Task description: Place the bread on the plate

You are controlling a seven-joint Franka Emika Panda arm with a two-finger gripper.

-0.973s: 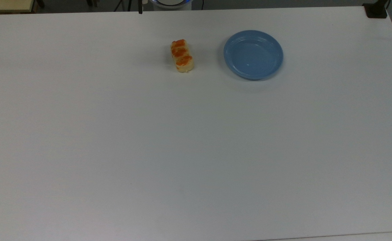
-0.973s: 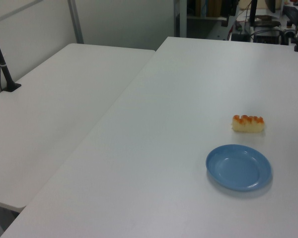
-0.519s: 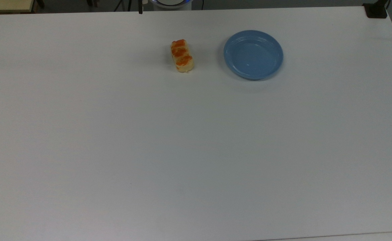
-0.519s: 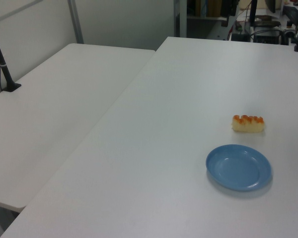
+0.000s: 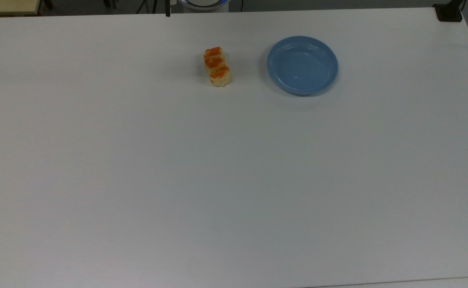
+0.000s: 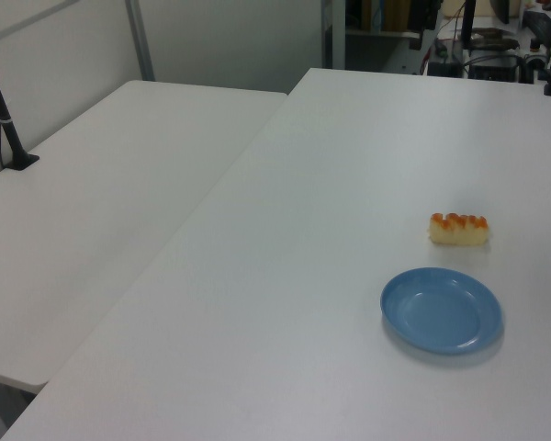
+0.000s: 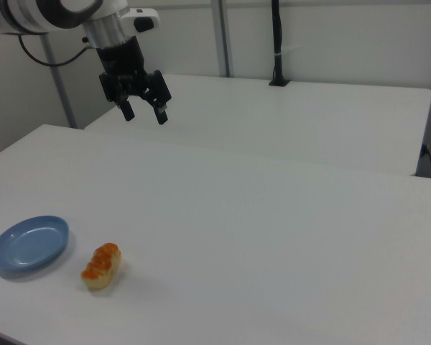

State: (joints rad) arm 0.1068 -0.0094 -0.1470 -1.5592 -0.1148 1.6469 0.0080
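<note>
Although we compare the top and left views across the last second, we find nothing displaced: the bread lies where it lay, and the plate has not shifted either. So the change is no change, and for the task that means the work has not started.

We see the bread flat on the white worktop, glazed patches up, near the plate but clearly apart from it, to the top view's left of it. In the left view the bread lies beyond the plate; in the right view the bread lies just to the right view's right of the plate. The plate holds nothing.

We find the gripper in the right view, hanging high above the worktop and well away from both things, pointing down. Its fingers are spread apart with bare space between them, gripping nothing.

We judge the whole job is ahead: travel over to the bread, descend, close across its narrow width, lift, and carry it the short way to the plate. With the loaf so near the rim, we would take care not to nudge the plate on the way down.
</note>
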